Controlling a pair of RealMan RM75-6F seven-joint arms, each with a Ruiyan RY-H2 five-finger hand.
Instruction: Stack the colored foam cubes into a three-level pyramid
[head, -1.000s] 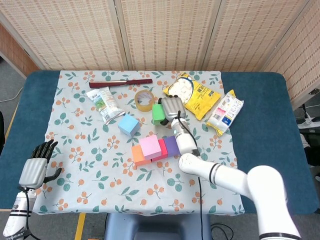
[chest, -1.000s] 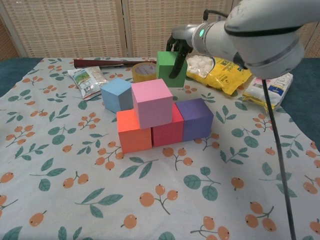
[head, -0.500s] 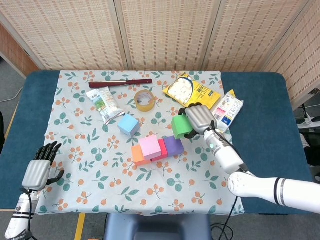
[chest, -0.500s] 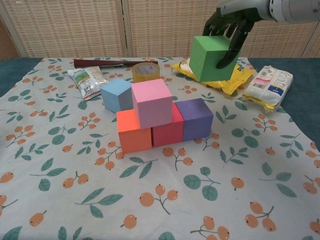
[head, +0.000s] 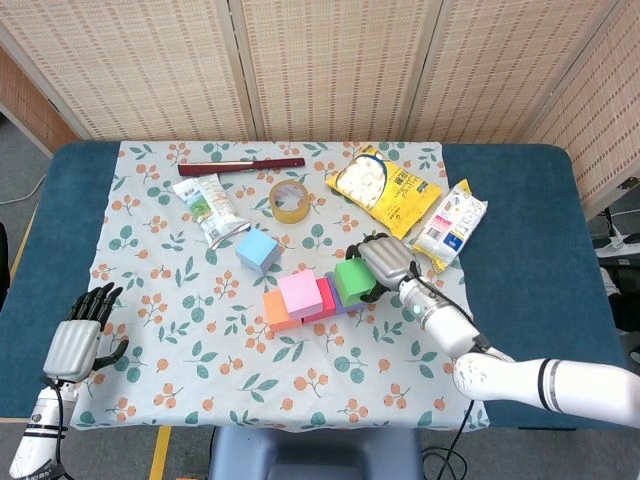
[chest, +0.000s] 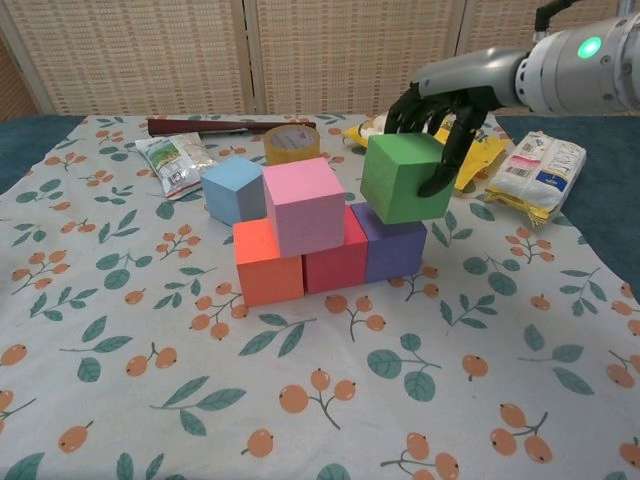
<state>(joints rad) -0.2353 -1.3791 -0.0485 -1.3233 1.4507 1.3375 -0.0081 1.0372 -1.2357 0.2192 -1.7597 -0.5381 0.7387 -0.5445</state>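
Green cube (chest: 403, 178) is held by the right robot hand (chest: 440, 112) just above the purple cube (chest: 398, 252), beside the pink cube (chest: 304, 204) already on the second level. The step in hand is completing that level; the next move likely calls for lowering it squarely beside pink. The left robot hand (head: 78, 337) hangs with fingers spread, holding nothing, at the bench edge; packet labels are unreadable.
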